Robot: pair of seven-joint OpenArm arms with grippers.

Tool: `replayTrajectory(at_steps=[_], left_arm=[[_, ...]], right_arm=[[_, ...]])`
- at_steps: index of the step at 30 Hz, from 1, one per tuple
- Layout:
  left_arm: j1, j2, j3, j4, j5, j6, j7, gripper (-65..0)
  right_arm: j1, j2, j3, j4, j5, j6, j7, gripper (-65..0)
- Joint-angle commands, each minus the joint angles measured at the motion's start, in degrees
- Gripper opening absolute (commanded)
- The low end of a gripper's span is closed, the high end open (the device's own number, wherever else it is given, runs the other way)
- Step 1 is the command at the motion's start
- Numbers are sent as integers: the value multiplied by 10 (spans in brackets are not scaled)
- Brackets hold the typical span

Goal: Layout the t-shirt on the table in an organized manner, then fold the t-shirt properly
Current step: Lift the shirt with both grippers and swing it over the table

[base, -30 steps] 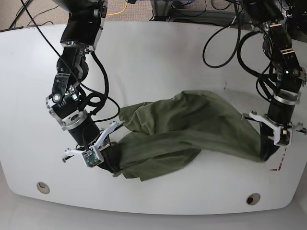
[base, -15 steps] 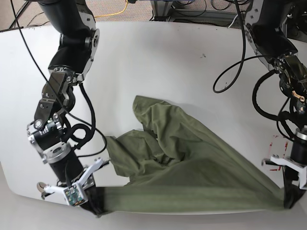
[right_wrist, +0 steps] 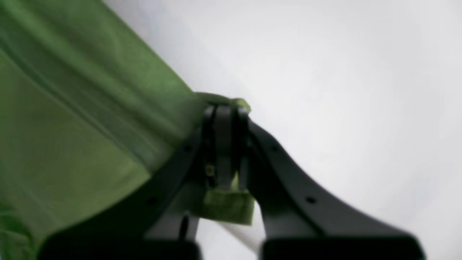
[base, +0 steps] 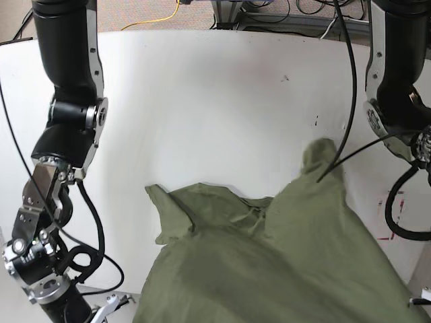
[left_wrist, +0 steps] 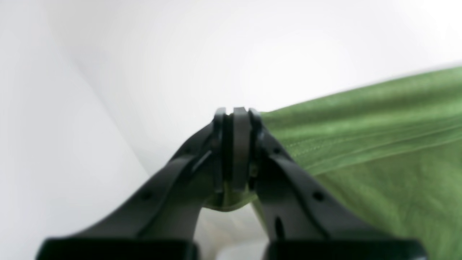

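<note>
The olive-green t-shirt (base: 269, 269) hangs stretched across the lower half of the base view. One sleeve (base: 161, 205) trails on the white table (base: 222, 101), and another part (base: 323, 158) rises near the right arm. In the left wrist view my left gripper (left_wrist: 234, 115) is shut on a corner of the t-shirt (left_wrist: 361, 151), which runs off to the right. My right gripper (right_wrist: 223, 113) is shut on another corner of the t-shirt (right_wrist: 72, 126), which runs off to the left. In the base view both grippers are below the bottom edge.
The right-wrist arm (base: 67, 114) stands along the left side of the base view and the left-wrist arm (base: 394, 101) along the right. Black cables (base: 394, 215) loop near red markings (base: 392, 202) at the right. More cables lie beyond the far edge.
Both arms have pulled toward the near edge and further apart, dragging the t-shirt forward and spreading it. The grippers have dropped out of the base view, with their hold unchanged.
</note>
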Motion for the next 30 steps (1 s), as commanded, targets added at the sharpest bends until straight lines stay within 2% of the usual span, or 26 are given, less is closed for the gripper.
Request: replayTrajectory(at_steps=[1, 5, 13, 24, 30], left_arm=[[-53, -8, 15, 4, 4, 6, 8, -650], [-112, -8, 40, -4, 5, 6, 29, -650], [-206, -6, 71, -40, 5, 6, 33, -650], [-347, -5, 74, -157, 4, 6, 34, -650], [-388, -4, 74, -207, 3, 6, 34, -650]], right_arm=[[51, 15, -9, -11, 1, -6, 11, -650], [104, 20, -30, -41, 1, -4, 11, -650], [208, 28, -44, -104, 1, -2, 11, -650], [330, 50, -110, -176, 1, -1, 11, -650], [372, 57, -112, -178, 2, 0, -6, -650]])
